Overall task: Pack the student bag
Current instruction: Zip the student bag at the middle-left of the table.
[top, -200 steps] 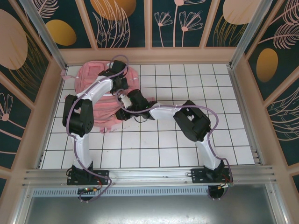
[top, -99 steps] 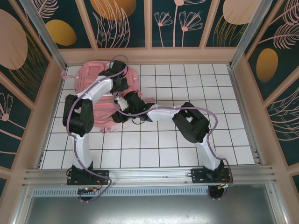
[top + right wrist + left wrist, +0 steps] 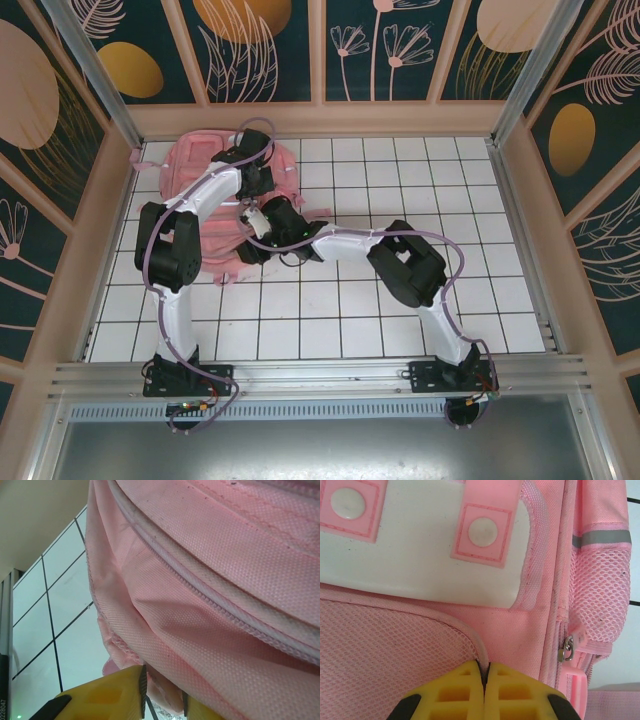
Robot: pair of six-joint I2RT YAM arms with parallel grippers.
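The student bag (image 3: 190,165), a big soft pink backpack, lies flat at the back left of the tiled table. My left gripper (image 3: 258,182) rests on its right side, shut on the piped rim of a mesh pocket (image 3: 395,650); the yellow fingertips (image 3: 465,680) meet around the piping below a glossy pale panel (image 3: 420,555). My right gripper (image 3: 252,222) is at the bag's near right edge. In the right wrist view a fold of pink fabric (image 3: 200,630) runs between its yellow fingers (image 3: 110,697), which are closing on it.
The bag sits close to the left wall (image 3: 105,190) and back wall (image 3: 320,118) of the enclosure. White tiles (image 3: 420,180) stretch to the right and front. The two arms cross over the bag's right side, and a zip pull (image 3: 566,649) hangs on the bag's side.
The right arm's elbow and wrist have shifted a little left, toward the bag, with the fabric still in its jaws. The left arm has stayed where it was.
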